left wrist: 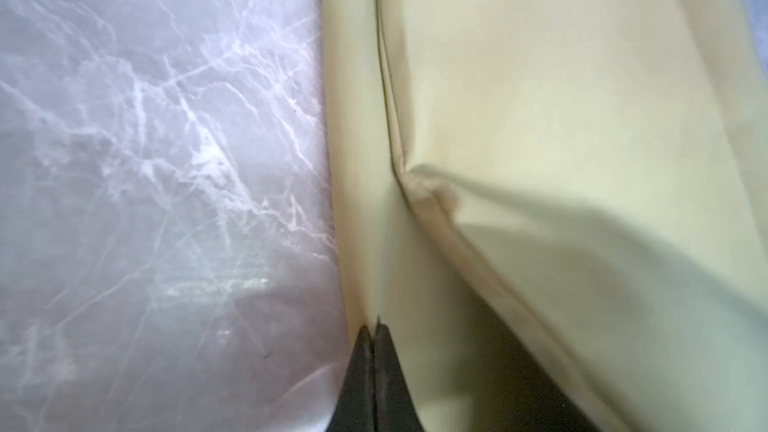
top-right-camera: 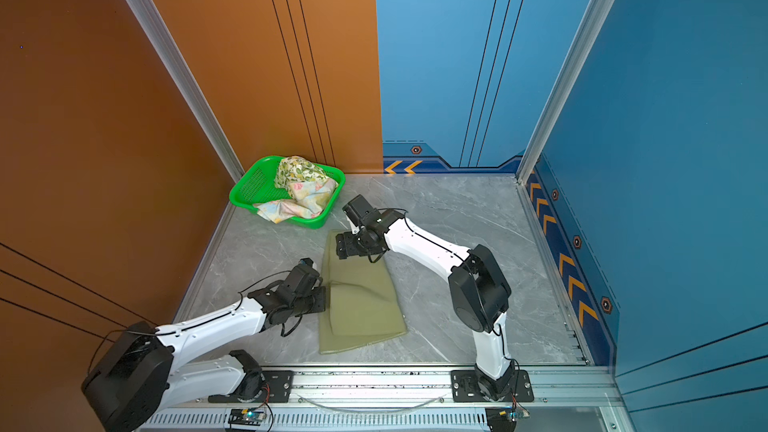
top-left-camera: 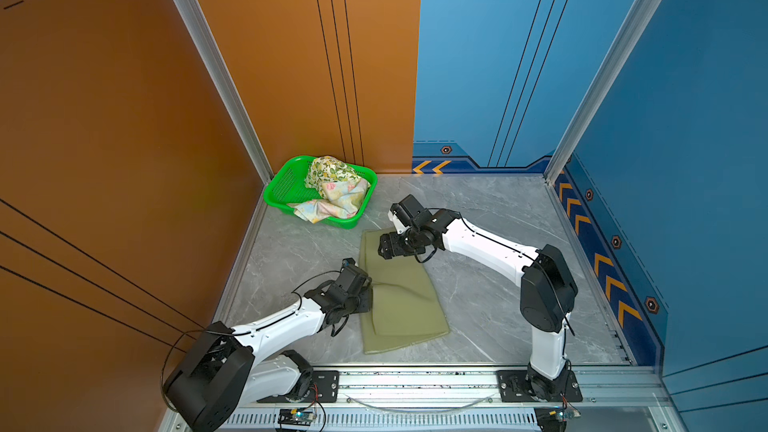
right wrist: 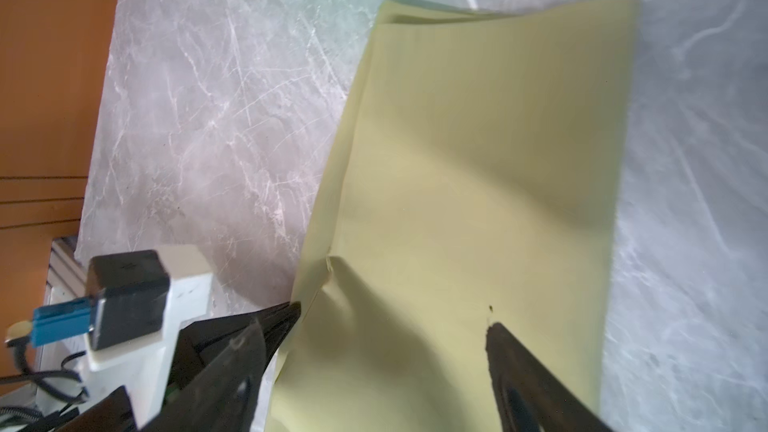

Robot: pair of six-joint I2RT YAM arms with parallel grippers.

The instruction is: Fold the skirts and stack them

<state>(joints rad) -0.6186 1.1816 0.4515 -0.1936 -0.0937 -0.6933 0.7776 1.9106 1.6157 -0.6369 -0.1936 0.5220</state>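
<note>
Olive-green skirt (top-left-camera: 399, 297) lies flat on the marble surface (top-left-camera: 490, 292) in the lower middle of both top views. It appears already doubled into a long strip, with its wider end toward the bottom of the frame. About midway along the strip's left edge, the left tool (left wrist: 372, 332) is pinched shut on the cloth. A crease runs from that pinch across the fabric, which suggests the edge is being held so the layers stay lined up.

Farther up the frame, the right tool (right wrist: 390, 317) hangs over the narrow far end with its jaws spread wide and nothing between them. One finger is at the cloth's edge and the other above its middle. I judge it is placed to take that end for a fold toward the near end.

Beyond, at the upper left of the surface, the green basket (top-left-camera: 275, 197) holds the other two skirts unfolded. The pastel floral skirt (top-left-camera: 345, 199) spills over the near rim, and the lemon-print skirt (top-left-camera: 330, 170) is heaped behind it. Both are yet to be folded, so stacking looks far off.
</note>
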